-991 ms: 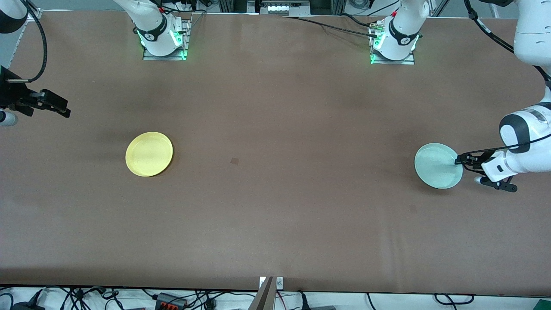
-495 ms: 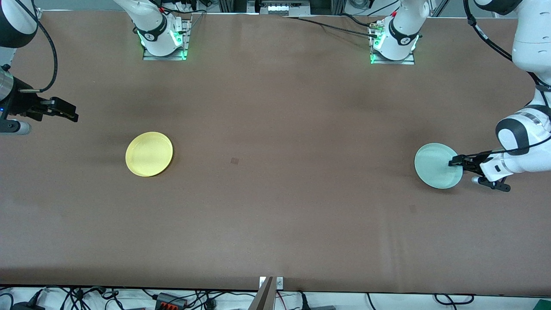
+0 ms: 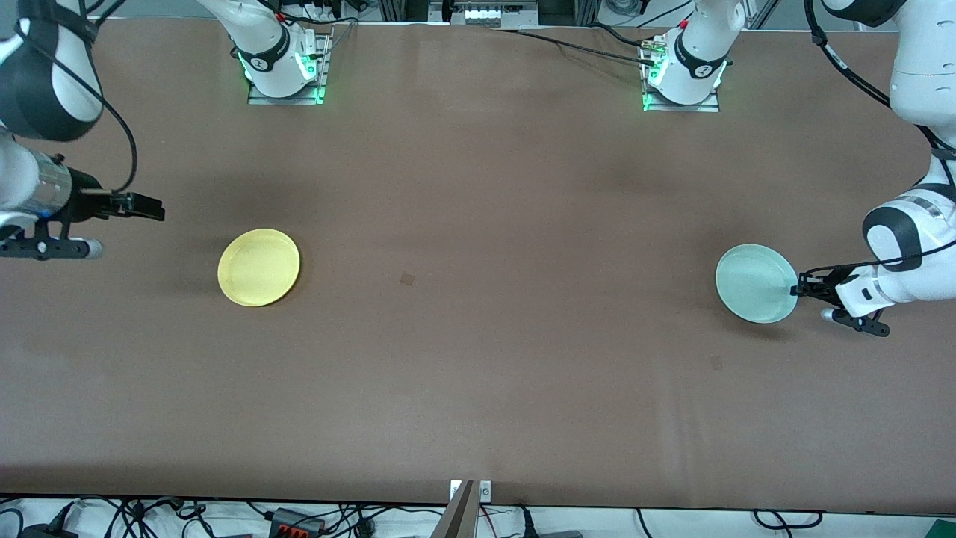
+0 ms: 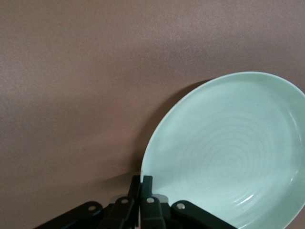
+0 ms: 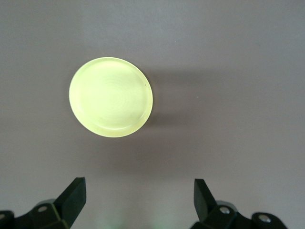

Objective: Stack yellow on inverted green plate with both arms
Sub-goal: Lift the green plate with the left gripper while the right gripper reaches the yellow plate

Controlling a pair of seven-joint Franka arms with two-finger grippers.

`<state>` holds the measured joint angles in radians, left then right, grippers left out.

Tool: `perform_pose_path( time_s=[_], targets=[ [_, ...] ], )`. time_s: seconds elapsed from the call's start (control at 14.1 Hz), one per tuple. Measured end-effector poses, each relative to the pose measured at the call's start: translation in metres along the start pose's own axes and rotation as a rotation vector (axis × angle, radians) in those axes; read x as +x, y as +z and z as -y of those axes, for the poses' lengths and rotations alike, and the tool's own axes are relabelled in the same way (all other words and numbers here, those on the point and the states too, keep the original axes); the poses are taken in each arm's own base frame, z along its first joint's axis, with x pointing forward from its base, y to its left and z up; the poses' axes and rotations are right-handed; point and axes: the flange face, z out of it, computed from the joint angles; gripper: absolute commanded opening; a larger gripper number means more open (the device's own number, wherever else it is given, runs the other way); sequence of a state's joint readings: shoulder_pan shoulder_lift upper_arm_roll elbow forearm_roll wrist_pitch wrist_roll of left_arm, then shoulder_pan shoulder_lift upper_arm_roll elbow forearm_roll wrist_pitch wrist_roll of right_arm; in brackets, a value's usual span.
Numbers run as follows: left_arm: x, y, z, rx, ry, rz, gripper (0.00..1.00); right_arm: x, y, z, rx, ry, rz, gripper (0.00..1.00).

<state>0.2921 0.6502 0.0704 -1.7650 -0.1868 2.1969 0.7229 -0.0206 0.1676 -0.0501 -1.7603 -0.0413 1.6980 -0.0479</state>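
The pale green plate (image 3: pixel 754 282) is at the left arm's end of the table, hollow side up. My left gripper (image 3: pixel 798 288) is shut on its rim at the edge toward that end. In the left wrist view the green plate (image 4: pixel 228 152) is tilted, with a shadow under it, and the left gripper (image 4: pixel 143 183) pinches the rim. The yellow plate (image 3: pixel 258 267) lies flat, hollow side up, toward the right arm's end. My right gripper (image 3: pixel 153 209) is open and empty above the table beside it. The right wrist view shows the yellow plate (image 5: pixel 111 97) ahead of the open right gripper (image 5: pixel 138 195).
The brown table (image 3: pixel 478 373) bears only the two plates. The arm bases (image 3: pixel 284 71) stand along the table's edge farthest from the front camera. Cables hang below the table's nearest edge.
My right gripper has moved toward the yellow plate. My left gripper has shut on the green plate's rim, and the plate has shifted a little and tilted up.
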Motion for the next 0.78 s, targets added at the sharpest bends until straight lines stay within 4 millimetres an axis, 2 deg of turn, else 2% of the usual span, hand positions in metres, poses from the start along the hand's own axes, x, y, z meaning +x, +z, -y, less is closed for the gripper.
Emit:
perform_pose_path(
  time_s=[0.21, 0.35, 0.5, 0.78],
  targets=[
    [0.002, -0.003, 0.001, 0.004, 0.007, -0.006, 0.01, 0.031, 0.056, -0.008, 0.001, 0.013, 0.036, 1.00],
    [0.008, -0.015, 0.001, 0.018, 0.017, -0.027, 0.01, 0.043, 0.087, -0.010, 0.002, 0.016, 0.073, 1.00],
    [0.021, -0.047, -0.004, 0.044, 0.038, -0.069, 0.01, 0.048, 0.104, -0.009, 0.003, 0.014, 0.100, 1.00],
    [0.049, -0.130, -0.045, 0.145, 0.158, -0.066, 0.01, 0.053, 0.121, -0.005, 0.036, 0.022, 0.123, 1.00]
  ],
)
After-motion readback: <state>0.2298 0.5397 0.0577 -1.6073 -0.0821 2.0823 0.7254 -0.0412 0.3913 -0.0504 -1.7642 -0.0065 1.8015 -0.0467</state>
